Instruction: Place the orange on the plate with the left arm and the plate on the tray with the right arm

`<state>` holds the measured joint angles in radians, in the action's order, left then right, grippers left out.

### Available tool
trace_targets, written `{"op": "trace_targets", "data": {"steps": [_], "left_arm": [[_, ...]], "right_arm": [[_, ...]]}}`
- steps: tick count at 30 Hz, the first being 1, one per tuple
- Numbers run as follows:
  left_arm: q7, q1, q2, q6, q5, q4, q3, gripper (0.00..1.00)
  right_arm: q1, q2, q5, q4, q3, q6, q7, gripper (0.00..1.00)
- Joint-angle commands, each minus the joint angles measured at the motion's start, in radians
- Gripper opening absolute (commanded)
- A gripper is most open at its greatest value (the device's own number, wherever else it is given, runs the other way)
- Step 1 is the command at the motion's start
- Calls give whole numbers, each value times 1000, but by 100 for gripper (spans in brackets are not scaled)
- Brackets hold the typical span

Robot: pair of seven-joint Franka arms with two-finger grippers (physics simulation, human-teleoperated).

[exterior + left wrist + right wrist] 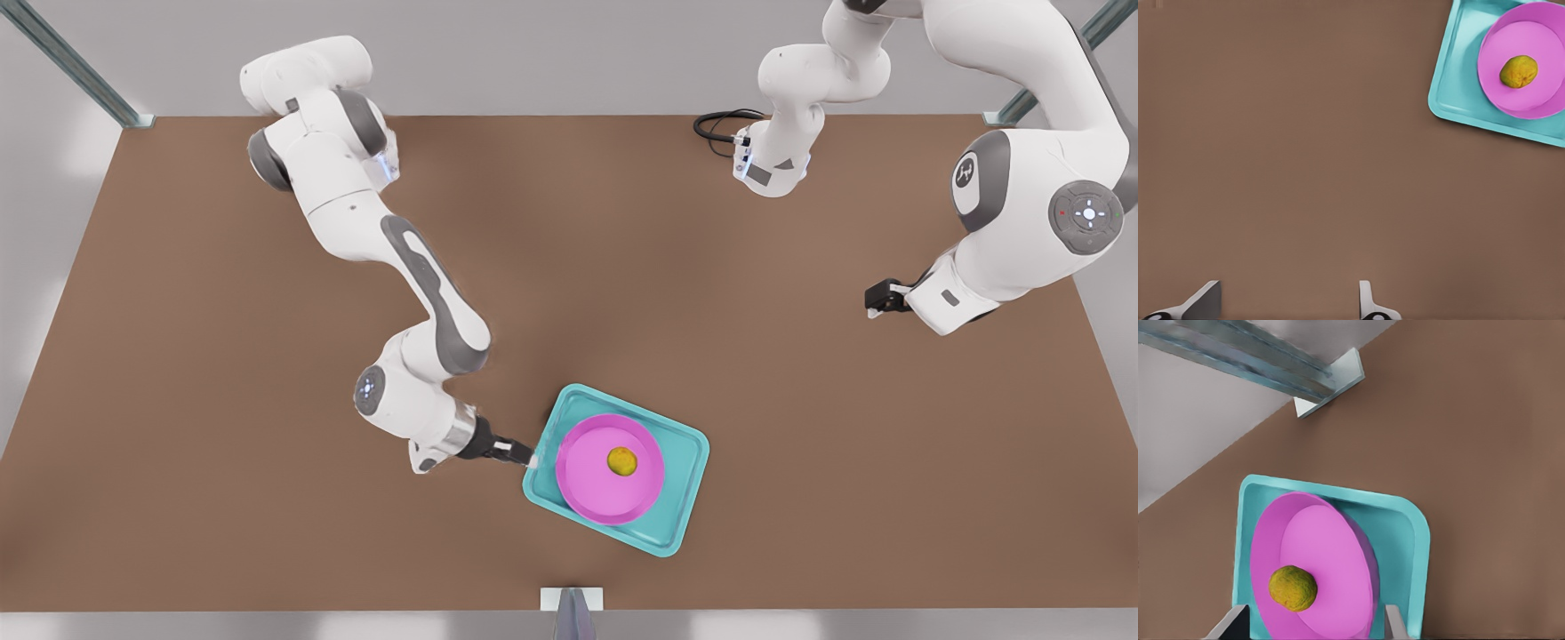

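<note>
Brown table (267, 400): right gripper (524, 455) low at tray (680, 498) edge, fingers spread; left gripper (876, 298) raised, fingers apart.

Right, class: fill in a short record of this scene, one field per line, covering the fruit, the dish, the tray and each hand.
orange: resting on the plate, near its middle
plate: pink, sitting inside the tray
tray: teal, flat on the brown table
right hand: open, fingers at the tray's edge on the front view's left
left hand: open, held above bare table, well away from the tray, waiting
</note>
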<state>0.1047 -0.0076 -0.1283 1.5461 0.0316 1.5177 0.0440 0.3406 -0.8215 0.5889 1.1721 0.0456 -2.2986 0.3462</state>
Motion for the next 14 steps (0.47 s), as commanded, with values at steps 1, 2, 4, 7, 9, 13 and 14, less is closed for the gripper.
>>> {"op": "trace_targets", "data": {"steps": [1,2,4,7,9,13,14], "left_arm": [[10,0,1,-3,1,-1,1,100],[10,0,1,-6,1,-1,1,100],[12,0,-10,-52,1,-31,5,100],[13,1,-51,-84,2,-73,4,100],[10,1,-65,-83,2,-76,4,100],[10,1,-68,-84,2,-87,1,100],[10,1,-68,-84,2,-87,1,100]], "right_arm": [[-95,183,-1,86,-158,890,-157,100],[-98,263,-120,48,-375,1132,-249,100],[-176,412,-423,-11,-389,1082,-543,100],[-241,693,-689,139,-170,1087,-572,100],[-245,688,-699,143,-168,1090,-573,100],[-245,679,-699,138,-168,1094,-575,100],[-245,677,-699,136,-170,1096,-575,100]]}}
